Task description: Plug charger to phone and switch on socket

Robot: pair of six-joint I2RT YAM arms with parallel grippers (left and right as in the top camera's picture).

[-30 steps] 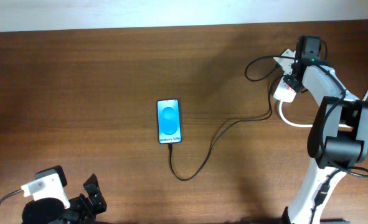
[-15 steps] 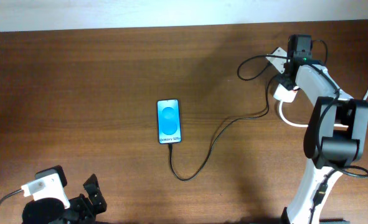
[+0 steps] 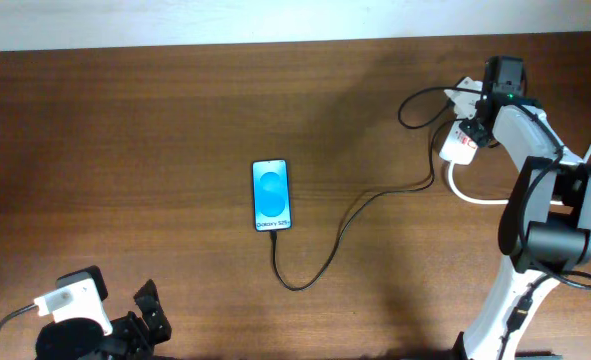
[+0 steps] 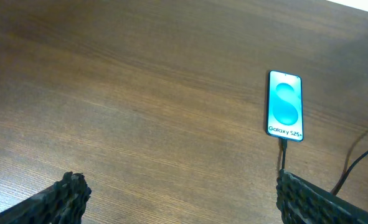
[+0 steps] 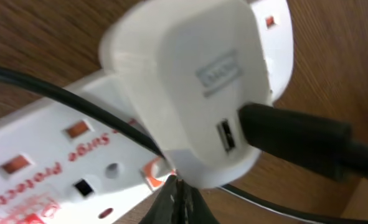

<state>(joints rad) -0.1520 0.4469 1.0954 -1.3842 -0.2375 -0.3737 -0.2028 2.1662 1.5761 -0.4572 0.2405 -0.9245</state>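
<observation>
1. Overhead: phone [image 3: 271,195] lies mid-table with its screen lit. The charger [image 3: 345,222] cable meets its bottom edge and loops right to the power strip [image 3: 460,148].
2. Right wrist: I see the charger's white end seated on the strip. Right gripper [image 5: 177,190] is pinched together, empty, tip just beside the strip.
3. Left gripper [image 4: 184,199] is spread wide, holding nothing.

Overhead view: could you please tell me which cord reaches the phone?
The thin black charger cable, looping over to the phone's bottom edge; the thick white cord lies beside the right arm.

The socket [image 3: 457,148] lies mostly hidden under the right arm [image 3: 523,128]; its switches cannot be told.
</observation>
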